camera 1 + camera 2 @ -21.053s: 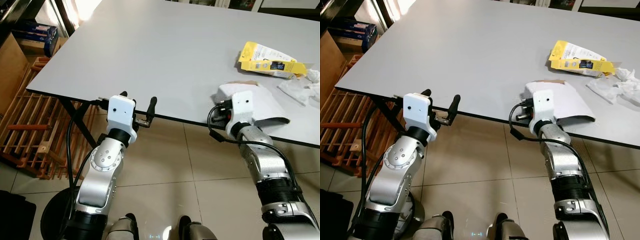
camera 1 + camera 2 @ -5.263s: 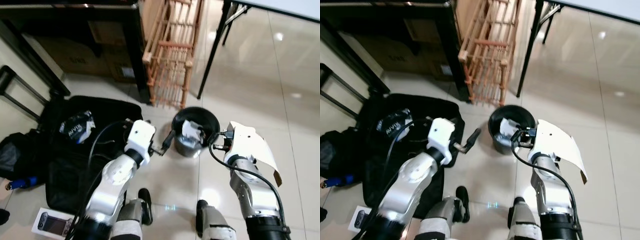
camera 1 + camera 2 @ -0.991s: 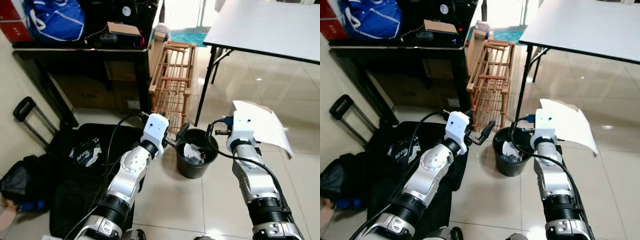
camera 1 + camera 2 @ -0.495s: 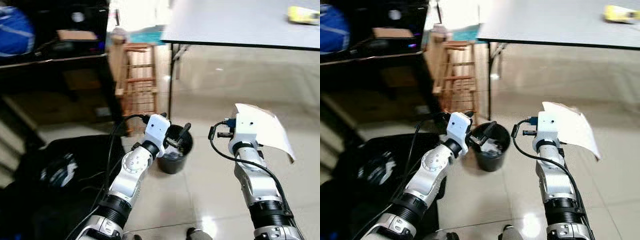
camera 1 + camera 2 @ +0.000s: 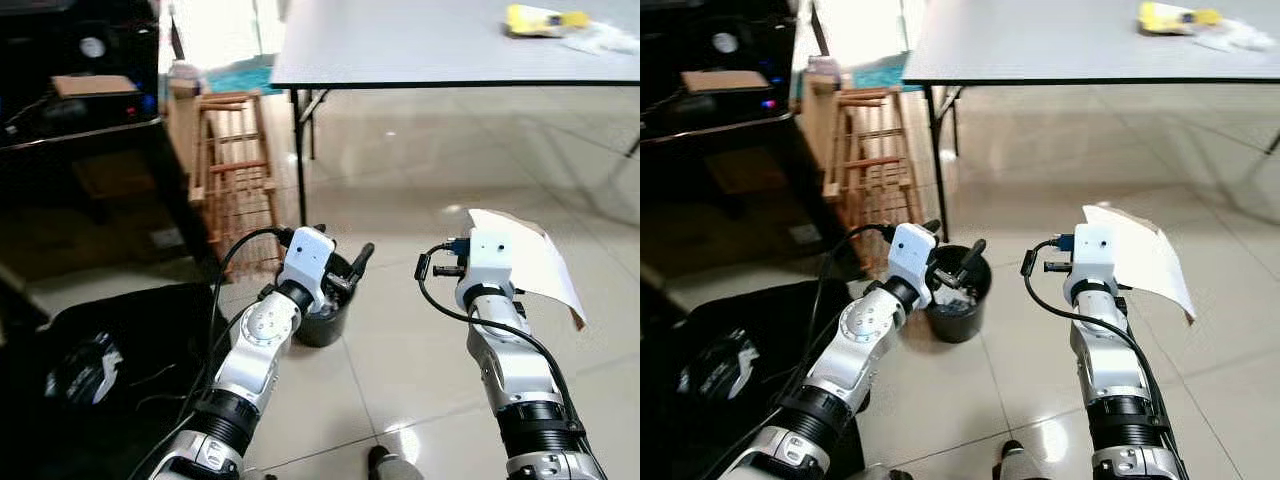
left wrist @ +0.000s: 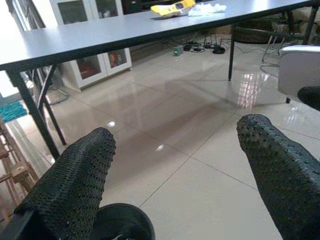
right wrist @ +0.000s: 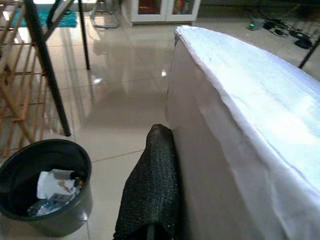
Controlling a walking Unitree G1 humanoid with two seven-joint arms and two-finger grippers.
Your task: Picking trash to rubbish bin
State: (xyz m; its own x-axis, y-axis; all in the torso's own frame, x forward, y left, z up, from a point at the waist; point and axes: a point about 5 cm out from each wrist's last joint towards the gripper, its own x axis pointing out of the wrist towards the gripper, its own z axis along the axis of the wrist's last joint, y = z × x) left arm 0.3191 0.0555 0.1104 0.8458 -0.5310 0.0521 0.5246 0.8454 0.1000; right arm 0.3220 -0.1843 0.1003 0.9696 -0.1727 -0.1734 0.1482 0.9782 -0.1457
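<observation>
A black bin (image 5: 958,300) with crumpled trash inside stands on the tiled floor, just beyond my left gripper (image 5: 342,252). That gripper is open, its two black fingers (image 6: 75,185) spread wide with nothing between them. My right gripper (image 7: 172,150) is shut on a large white sheet (image 5: 535,262), held up to the right of the bin; one finger (image 7: 152,190) presses against the sheet and the other is hidden behind it. On the grey table (image 5: 400,45) far ahead lie a yellow packet (image 5: 545,18) and white crumpled tissue (image 5: 602,35).
A wooden rack (image 5: 235,170) stands left of the table's black leg (image 5: 300,150). A dark shelf unit (image 5: 80,130) fills the left side and a black bag (image 5: 90,360) lies on the floor below it. Open tiled floor (image 5: 420,200) stretches under the table and to the right.
The whole picture has shifted as the camera swung toward the table, bringing the yellow packet further into view. Both arms have moved; the sheet stays in the right gripper.
</observation>
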